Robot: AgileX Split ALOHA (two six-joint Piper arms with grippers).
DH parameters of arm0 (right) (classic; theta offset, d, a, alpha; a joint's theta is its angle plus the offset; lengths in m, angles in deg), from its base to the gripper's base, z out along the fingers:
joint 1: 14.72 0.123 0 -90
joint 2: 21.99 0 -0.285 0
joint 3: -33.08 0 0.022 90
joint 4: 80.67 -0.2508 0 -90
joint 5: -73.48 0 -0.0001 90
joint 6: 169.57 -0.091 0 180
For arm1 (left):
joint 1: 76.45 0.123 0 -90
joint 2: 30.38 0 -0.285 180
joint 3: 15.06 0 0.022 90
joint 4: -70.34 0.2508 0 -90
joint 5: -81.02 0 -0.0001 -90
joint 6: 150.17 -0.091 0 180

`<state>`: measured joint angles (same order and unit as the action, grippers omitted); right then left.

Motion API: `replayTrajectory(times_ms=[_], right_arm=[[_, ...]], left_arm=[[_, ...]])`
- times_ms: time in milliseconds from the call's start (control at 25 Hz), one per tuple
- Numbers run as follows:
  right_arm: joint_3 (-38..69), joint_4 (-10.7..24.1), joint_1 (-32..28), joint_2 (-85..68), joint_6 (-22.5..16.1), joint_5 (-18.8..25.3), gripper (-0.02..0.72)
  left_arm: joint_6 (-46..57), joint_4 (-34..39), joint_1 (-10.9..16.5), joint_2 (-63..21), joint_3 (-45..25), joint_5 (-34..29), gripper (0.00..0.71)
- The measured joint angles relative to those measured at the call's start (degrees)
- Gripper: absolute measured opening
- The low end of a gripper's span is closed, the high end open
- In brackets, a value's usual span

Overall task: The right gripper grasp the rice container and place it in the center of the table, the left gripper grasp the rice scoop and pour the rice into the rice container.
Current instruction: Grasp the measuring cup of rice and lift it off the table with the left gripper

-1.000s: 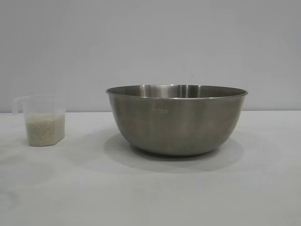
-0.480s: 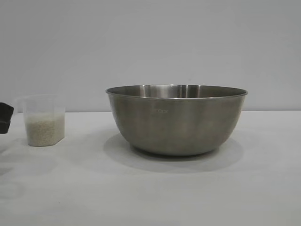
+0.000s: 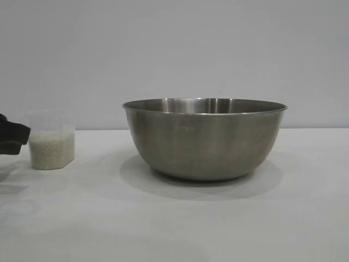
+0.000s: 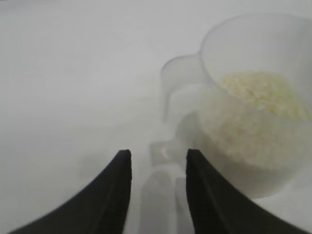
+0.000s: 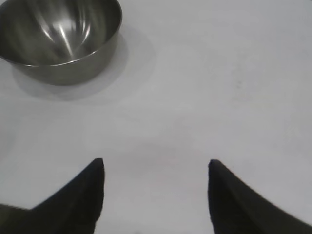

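Observation:
The rice container (image 3: 204, 139), a large steel bowl, stands on the white table (image 3: 180, 218) near its middle. It also shows in the right wrist view as the rice container (image 5: 61, 34), far from my right gripper (image 5: 156, 163), which is open over bare table. The rice scoop (image 3: 50, 139), a translucent cup partly filled with rice (image 3: 51, 148), stands at the left. My left gripper (image 3: 11, 136) reaches in from the left edge at the scoop's handle side. In the left wrist view the left gripper (image 4: 158, 153) is open, with the scoop's handle (image 4: 178, 83) just ahead of its tips and the rice (image 4: 263, 90) beyond.
A plain grey wall stands behind the table. Bare tabletop lies between the scoop and the bowl, in front of both, and to the right of the bowl.
My left gripper has come into the exterior view from the left edge and moved right up to the scoop's handle. Bowl and scoop have not moved.

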<state>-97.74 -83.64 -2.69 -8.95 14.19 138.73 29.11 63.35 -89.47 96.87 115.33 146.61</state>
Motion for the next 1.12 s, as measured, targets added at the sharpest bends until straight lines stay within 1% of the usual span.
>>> replayTrajectory(times_ms=[400, 480, 560, 600, 640, 760, 840, 1000, 1120], right_arm=[[0.0, 0.0, 0.0, 0.0, 0.0, 0.0, 0.422], [0.0, 0.0, 0.0, 0.0, 0.0, 0.0, 0.422], [0.0, 0.0, 0.0, 0.0, 0.0, 0.0, 0.422], [0.0, 0.0, 0.0, 0.0, 0.0, 0.0, 0.422], [0.0, 0.0, 0.0, 0.0, 0.0, 0.0, 0.422], [0.0, 0.0, 0.0, 0.0, 0.0, 0.0, 0.422], [0.0, 0.0, 0.0, 0.0, 0.0, 0.0, 0.422], [0.0, 0.0, 0.0, 0.0, 0.0, 0.0, 0.422], [0.0, 0.0, 0.0, 0.0, 0.0, 0.0, 0.422]], left_arm=[[-1.3, -0.91, 0.0, 1.72, 4.59, 0.0, 0.223], [-1.3, -0.91, 0.0, 1.81, 5.17, 0.0, 0.119], [-1.4, -0.73, 0.0, 1.81, 5.55, 0.0, 0.048], [-1.44, -0.34, 0.0, 1.81, 5.71, 0.0, 0.0], [-1.44, 0.13, 0.0, 1.81, 5.69, 0.0, 0.0], [-2.67, 3.09, 0.0, 1.42, 5.96, 0.0, 0.0], [-4.38, 6.21, 0.0, -0.51, 6.0, -0.77, 0.0], [-6.72, 12.76, 0.0, -7.65, 6.36, -1.3, 0.0], [-9.8, 19.16, 0.0, -12.93, 8.67, -1.19, 0.0]])
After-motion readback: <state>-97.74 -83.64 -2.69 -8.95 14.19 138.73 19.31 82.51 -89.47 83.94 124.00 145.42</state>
